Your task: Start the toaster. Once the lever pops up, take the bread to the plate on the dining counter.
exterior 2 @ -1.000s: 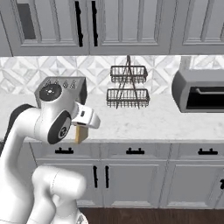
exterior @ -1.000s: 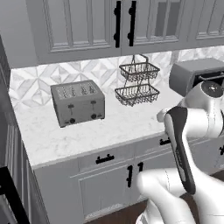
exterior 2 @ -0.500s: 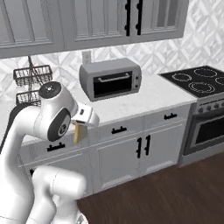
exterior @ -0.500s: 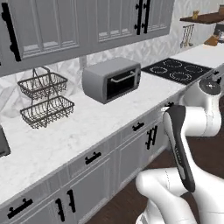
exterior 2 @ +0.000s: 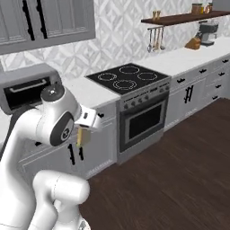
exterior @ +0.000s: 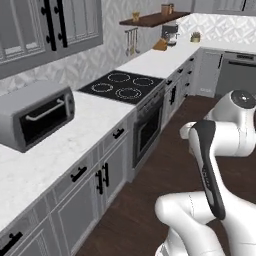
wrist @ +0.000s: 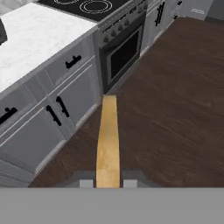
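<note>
Bread [wrist: 107, 140] pinched in closed hand [exterior 2: 82, 134] — oven [exterior 2: 143, 122] ahead, toaster oven [exterior: 36, 116] on counter [exterior: 60, 150].

White arm [exterior: 212, 150] above dark wood floor [exterior: 150, 195]; toaster oven [exterior: 35, 117] and black cooktop [exterior: 121, 84] on counter.

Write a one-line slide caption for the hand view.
Gripper shut on the bread, held edge-on above dark wood floor, with grey cabinets and an oven alongside.
</note>
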